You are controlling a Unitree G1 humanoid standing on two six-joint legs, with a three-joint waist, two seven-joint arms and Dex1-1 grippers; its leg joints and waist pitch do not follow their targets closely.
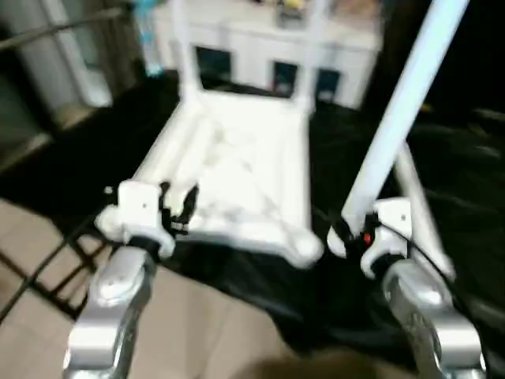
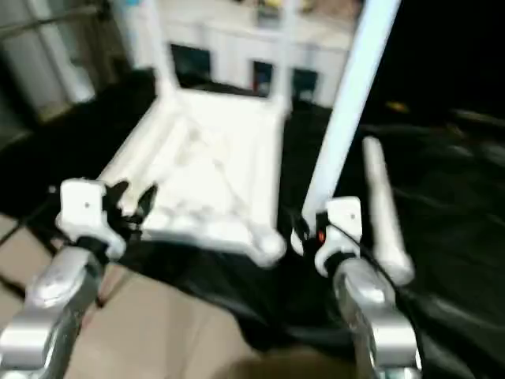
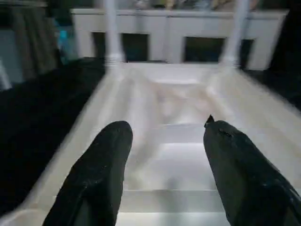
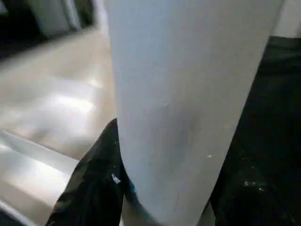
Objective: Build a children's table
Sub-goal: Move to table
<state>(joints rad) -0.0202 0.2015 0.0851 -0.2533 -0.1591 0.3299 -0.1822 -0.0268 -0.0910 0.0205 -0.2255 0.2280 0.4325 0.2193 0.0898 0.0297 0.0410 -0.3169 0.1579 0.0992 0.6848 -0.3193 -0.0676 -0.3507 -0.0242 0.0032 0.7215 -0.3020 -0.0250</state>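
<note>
Black right fingers (image 4: 94,188) around white leg (image 1: 394,118).

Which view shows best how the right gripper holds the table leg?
The right wrist view: the table leg stands clamped in the right gripper, black fingers on each side. The eye views show the leg rising tilted from that gripper. The left wrist view shows the tabletop instead.
</note>
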